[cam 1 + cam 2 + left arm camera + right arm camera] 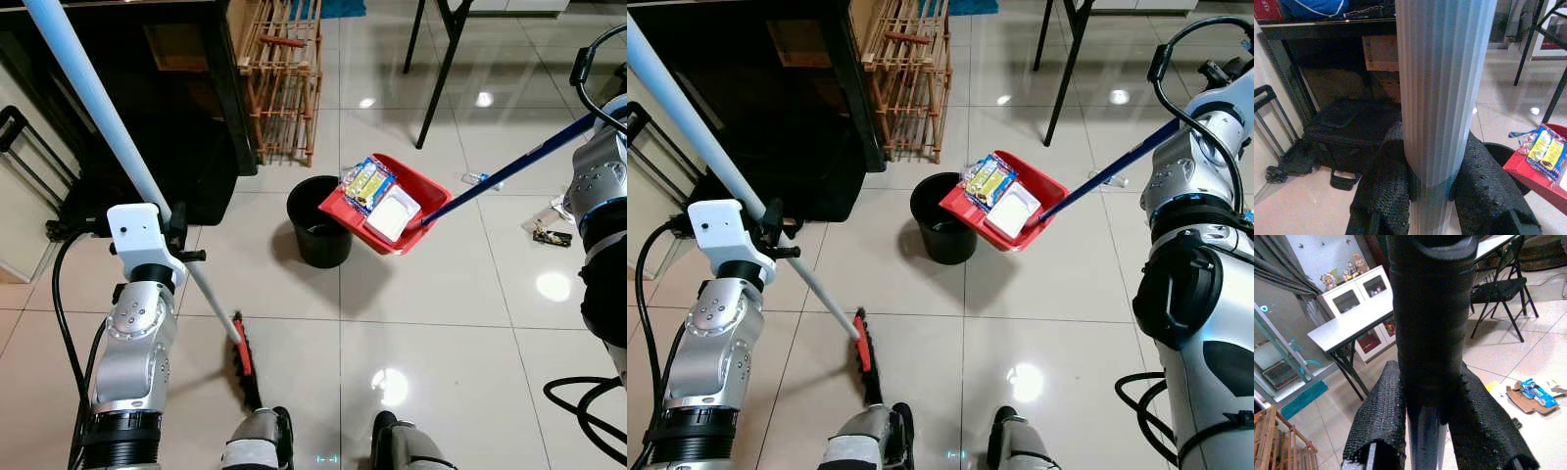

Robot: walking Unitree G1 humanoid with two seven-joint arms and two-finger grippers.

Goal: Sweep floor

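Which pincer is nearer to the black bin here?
Left. The left pincer, clamped on the broom handle, sits on the robot's left, nearer to the black bin. The right pincer grips the dustpan handle further off.

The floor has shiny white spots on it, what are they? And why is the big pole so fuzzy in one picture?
In the left eye view the spots are lamp glare on the glossy floor tiles. In the left wrist view the broom handle, held by the left gripper, sits very close to the camera, so it looks soft and oversized. In the right wrist view the dustpan handle looms dark and blurred too.
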